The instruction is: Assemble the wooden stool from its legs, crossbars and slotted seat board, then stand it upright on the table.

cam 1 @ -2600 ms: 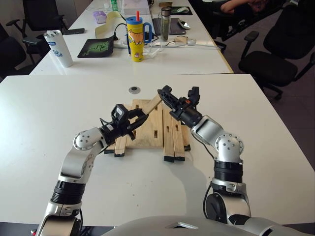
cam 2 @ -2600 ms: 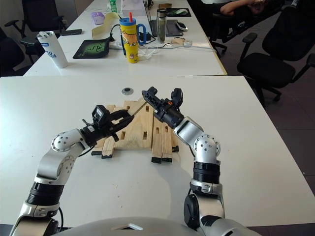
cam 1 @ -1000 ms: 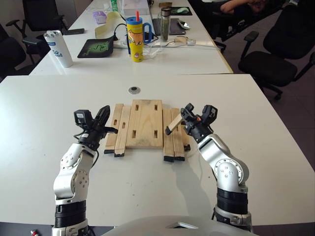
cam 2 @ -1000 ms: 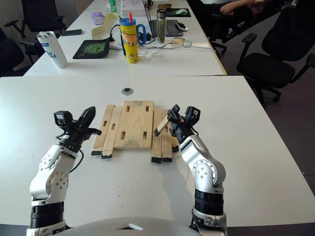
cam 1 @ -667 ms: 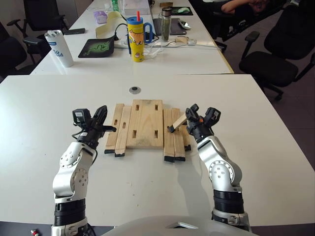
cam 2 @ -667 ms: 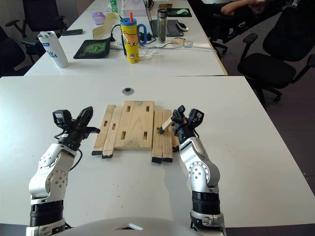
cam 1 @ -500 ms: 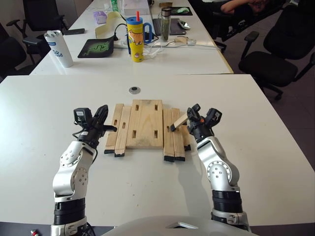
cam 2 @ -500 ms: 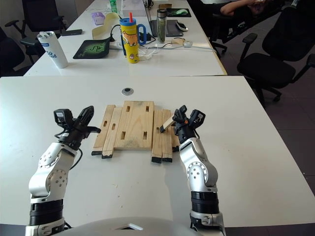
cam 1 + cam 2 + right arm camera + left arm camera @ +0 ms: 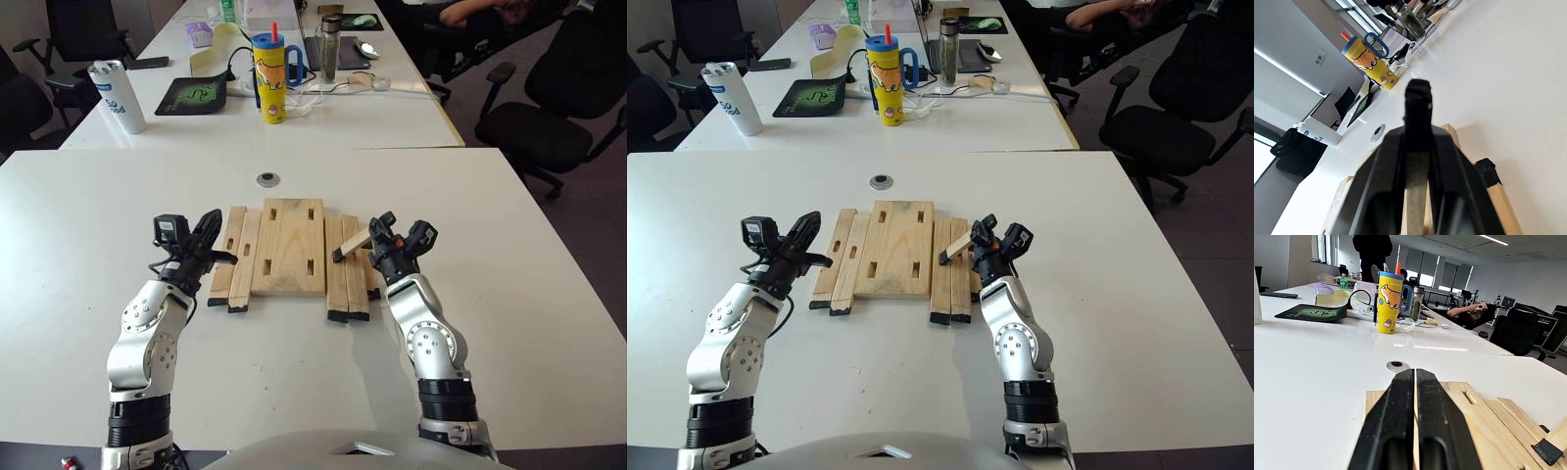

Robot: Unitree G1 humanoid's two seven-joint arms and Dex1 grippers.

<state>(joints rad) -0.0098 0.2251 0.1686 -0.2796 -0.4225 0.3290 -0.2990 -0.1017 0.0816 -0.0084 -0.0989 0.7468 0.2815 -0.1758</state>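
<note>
The slotted seat board (image 9: pixel 287 245) lies flat on the white table (image 9: pixel 78 245). Wooden legs lie beside it, one pair on the left (image 9: pixel 235 259) and one on the right (image 9: pixel 349 284). My right gripper (image 9: pixel 376 243) hovers over the right legs, shut on a short wooden crossbar (image 9: pixel 355 241) with a black tip (image 9: pixel 1418 98) that points toward the board. The crossbar sits between that gripper's fingers (image 9: pixel 1385 166). My left gripper (image 9: pixel 214 243) is just left of the left legs, low over the table. It is shut with nothing in it, and its fingers (image 9: pixel 1400 421) are pressed together.
A round grommet (image 9: pixel 265 179) sits in the table behind the board. The far desk holds a yellow tumbler (image 9: pixel 268 78), a white bottle (image 9: pixel 115 96), a mouse pad (image 9: pixel 192 93) and cables. Office chairs (image 9: pixel 549 108) stand to the right. Open tabletop lies in front of the parts.
Both arms have drawn apart from over the seat board, the left one to the left and the right one to the right. The right one kept the crossbar and tilted it lower. In the last second the left gripper edged toward the legs.
</note>
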